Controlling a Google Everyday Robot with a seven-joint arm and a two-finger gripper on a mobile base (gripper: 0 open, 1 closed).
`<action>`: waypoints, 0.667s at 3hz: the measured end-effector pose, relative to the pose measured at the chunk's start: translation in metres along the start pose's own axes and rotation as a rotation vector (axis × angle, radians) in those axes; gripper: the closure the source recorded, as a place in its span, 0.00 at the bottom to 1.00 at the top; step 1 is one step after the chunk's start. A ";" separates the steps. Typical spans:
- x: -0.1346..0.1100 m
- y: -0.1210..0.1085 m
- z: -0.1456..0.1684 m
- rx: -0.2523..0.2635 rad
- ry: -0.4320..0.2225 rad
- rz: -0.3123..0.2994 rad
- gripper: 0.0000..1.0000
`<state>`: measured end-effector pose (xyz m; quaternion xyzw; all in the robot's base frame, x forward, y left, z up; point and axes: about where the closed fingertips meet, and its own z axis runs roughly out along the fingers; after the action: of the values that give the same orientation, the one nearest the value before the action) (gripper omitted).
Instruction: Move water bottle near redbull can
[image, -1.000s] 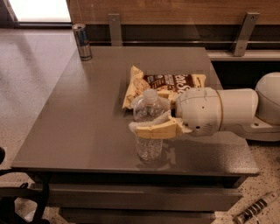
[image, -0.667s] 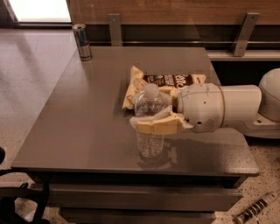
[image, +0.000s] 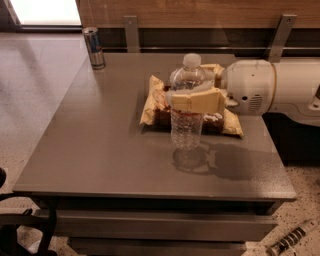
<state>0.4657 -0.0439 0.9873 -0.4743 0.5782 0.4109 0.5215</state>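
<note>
The water bottle (image: 187, 117) is clear and ribbed with a white cap. It hangs upright a little above the grey table (image: 100, 145), with its shadow below it. My gripper (image: 192, 99) reaches in from the right on a white arm and is shut on the bottle's upper half, its tan fingers (image: 196, 101) wrapped around it. The redbull can (image: 94, 47) stands upright at the table's far left corner, well away from the bottle.
A brown and yellow snack bag (image: 161, 107) lies flat on the table just behind the bottle. A wooden wall with metal brackets (image: 131, 32) runs along the far edge. The floor lies to the left.
The bottle has been lifted off the table in the gripper and now hangs higher, in front of the snack bag. The can has not moved.
</note>
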 end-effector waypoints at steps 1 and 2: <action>-0.019 -0.045 -0.002 0.032 0.014 0.026 1.00; -0.039 -0.094 0.012 0.075 0.045 0.033 1.00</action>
<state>0.5601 -0.0477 1.0262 -0.4539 0.6124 0.3868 0.5190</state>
